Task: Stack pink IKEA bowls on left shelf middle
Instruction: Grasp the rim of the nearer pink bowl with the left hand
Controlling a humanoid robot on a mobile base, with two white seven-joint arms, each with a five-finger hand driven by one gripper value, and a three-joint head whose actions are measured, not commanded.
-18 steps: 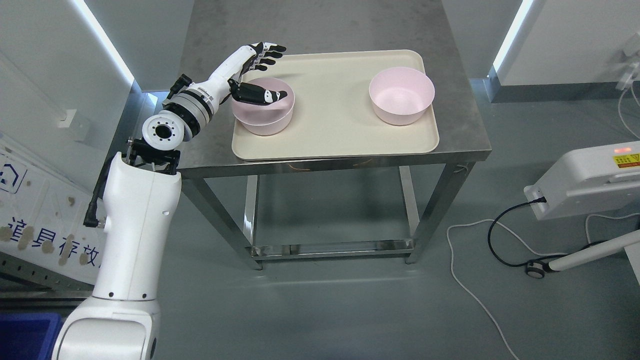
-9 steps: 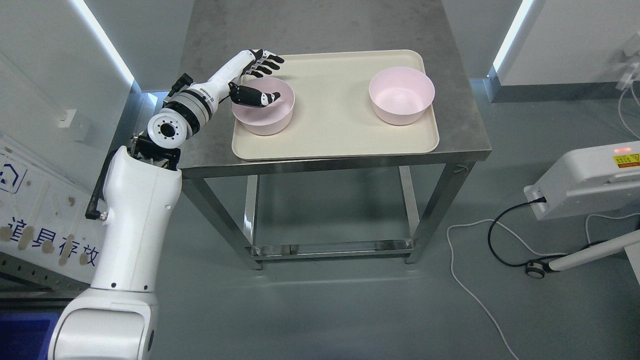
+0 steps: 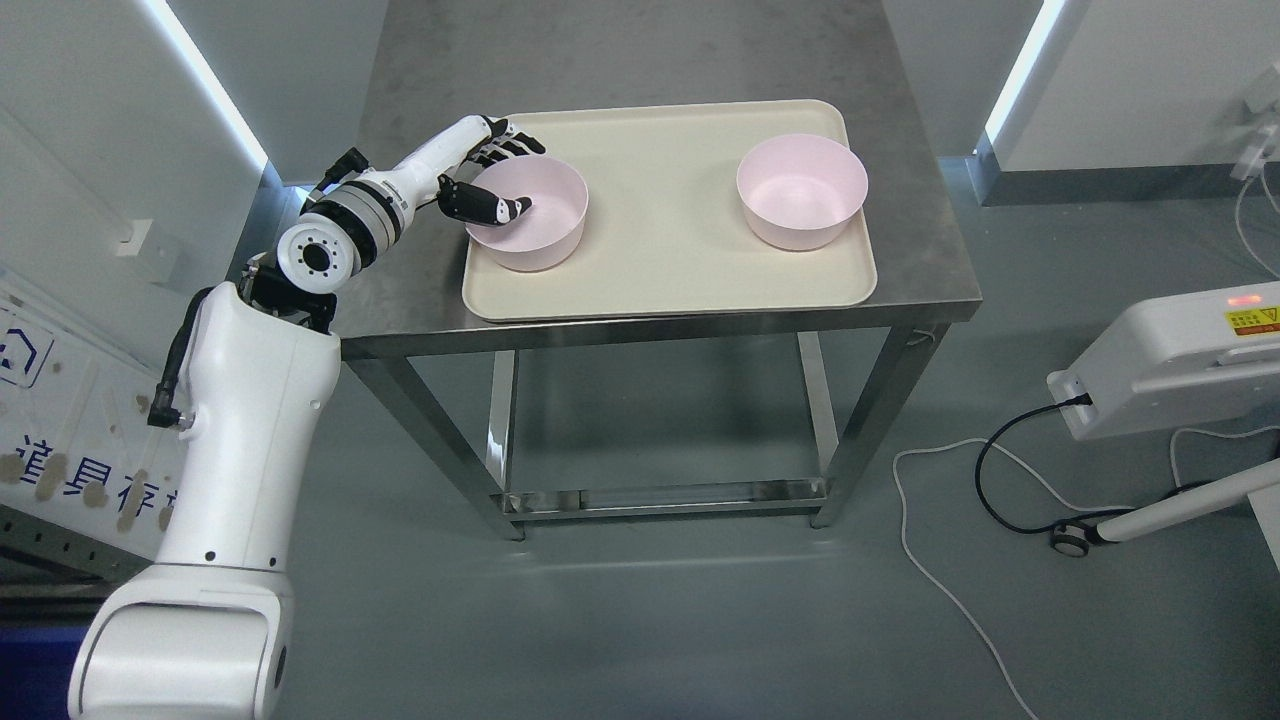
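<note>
Two pink bowls stand on a beige tray (image 3: 660, 265) on a steel table (image 3: 925, 270). The left bowl (image 3: 545, 220) is near the tray's left edge; the right bowl (image 3: 802, 190) is near its far right corner. My left hand (image 3: 505, 178) is at the left bowl's far-left rim. Its thumb (image 3: 495, 208) hangs over the bowl's inside and its fingers (image 3: 510, 150) lie behind the outer wall, loosely spread and not clamped. No second bowl is nested inside the left one. My right arm is out of view.
The table's bare steel top stretches behind the tray. A white machine (image 3: 1170, 360) with cables (image 3: 960, 480) on the floor stands to the right. A printed panel (image 3: 60, 470) leans at the left, and a blue bin (image 3: 30, 680) shows at the lower left.
A second, tilted pink rim showed on the left bowl a second ago; now only one rim shows. My left hand has drawn back to the left and its fingers have come closer to the rim.
</note>
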